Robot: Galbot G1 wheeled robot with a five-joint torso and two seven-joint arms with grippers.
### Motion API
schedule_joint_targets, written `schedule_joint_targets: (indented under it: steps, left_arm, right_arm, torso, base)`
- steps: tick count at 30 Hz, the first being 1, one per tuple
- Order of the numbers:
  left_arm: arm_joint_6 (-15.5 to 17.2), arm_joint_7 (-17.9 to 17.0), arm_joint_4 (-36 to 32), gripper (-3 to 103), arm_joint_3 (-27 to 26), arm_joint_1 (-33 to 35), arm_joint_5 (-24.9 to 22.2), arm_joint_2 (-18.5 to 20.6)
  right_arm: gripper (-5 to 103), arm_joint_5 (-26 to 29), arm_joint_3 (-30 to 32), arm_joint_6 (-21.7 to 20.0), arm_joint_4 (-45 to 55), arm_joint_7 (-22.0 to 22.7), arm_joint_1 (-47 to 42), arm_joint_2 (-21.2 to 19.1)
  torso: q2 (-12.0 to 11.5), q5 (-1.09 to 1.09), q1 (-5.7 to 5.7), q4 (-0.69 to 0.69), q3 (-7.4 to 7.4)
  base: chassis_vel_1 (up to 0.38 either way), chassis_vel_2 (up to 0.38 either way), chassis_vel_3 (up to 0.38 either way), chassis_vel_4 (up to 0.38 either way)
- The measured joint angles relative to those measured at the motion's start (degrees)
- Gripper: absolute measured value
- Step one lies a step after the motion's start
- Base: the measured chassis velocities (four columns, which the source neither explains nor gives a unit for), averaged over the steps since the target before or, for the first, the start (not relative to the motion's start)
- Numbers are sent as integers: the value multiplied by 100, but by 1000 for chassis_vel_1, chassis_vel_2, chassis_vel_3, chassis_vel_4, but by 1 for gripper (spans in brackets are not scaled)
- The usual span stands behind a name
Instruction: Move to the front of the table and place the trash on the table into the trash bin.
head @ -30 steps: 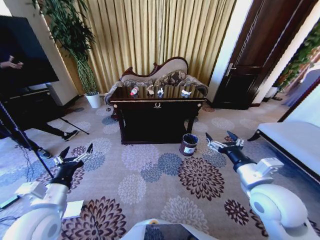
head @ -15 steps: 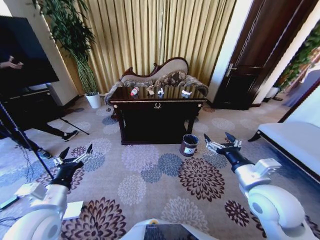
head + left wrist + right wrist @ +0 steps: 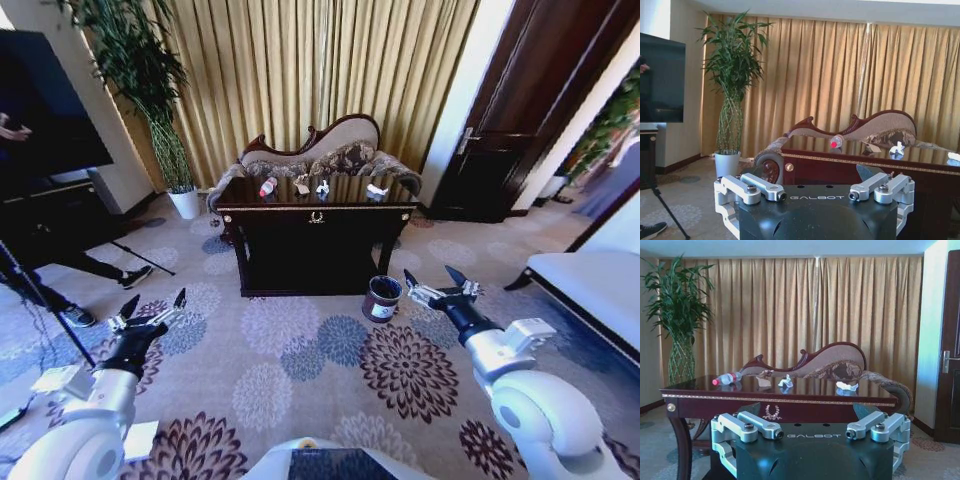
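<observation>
The dark glossy table (image 3: 315, 215) stands ahead at the middle of the room, a few steps away. On its top lies the trash: a clear bottle with a red label (image 3: 267, 186) (image 3: 727, 378) (image 3: 836, 142), crumpled beige paper (image 3: 301, 186) (image 3: 763, 374) and white wrappers (image 3: 375, 189) (image 3: 846, 386). The dark trash bin (image 3: 382, 298) with a white label stands on the carpet by the table's front right leg. My left gripper (image 3: 152, 309) hovers open low at the left. My right gripper (image 3: 436, 285) is open just right of the bin, above the carpet.
A carved sofa (image 3: 320, 150) sits behind the table before gold curtains. A potted bamboo in a white pot (image 3: 185, 200) stands back left. A tripod leg (image 3: 45, 310) and a person's feet are at the left. A white bench (image 3: 590, 285) lies right, a dark door (image 3: 510, 120) behind.
The whole head view has shifted: the table, bin and sofa now sit slightly closer and lower in the picture. Both grippers keep their open pose.
</observation>
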Motion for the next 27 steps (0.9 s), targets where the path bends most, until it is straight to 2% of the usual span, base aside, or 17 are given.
schedule_joint_targets:
  steps: [2, 7, 12, 27]
  left_arm:
    - [-5, 8, 0, 100, 0, 4, 0, -3]
    - [-18, 26, 1, 100, -4, 18, 0, -23]
    - [-32, 50, 1, 100, -4, 35, 5, -39]
    - [-51, 95, 1, 100, 17, 42, 7, -56]
  right_arm:
    - [100, -23, -16, 6, 0, -28, -3, 9]
    - [100, -28, -46, 9, 0, -85, -5, 31]
    - [100, -37, -81, 34, -2, -93, -3, 45]
    - [100, -54, -124, 114, -51, -108, 7, 58]
  torso:
    - [0, 2, -1, -4, 0]
    - [3, -5, -4, -2, -2]
    - [2, 0, -3, -1, -1]
    - [1, -1, -2, -2, -1]
  base:
    - [-187, 155, 164, -180]
    - [-179, 190, 167, -194]
    - [-174, 250, 186, -198]
    - [-273, 252, 261, -254]
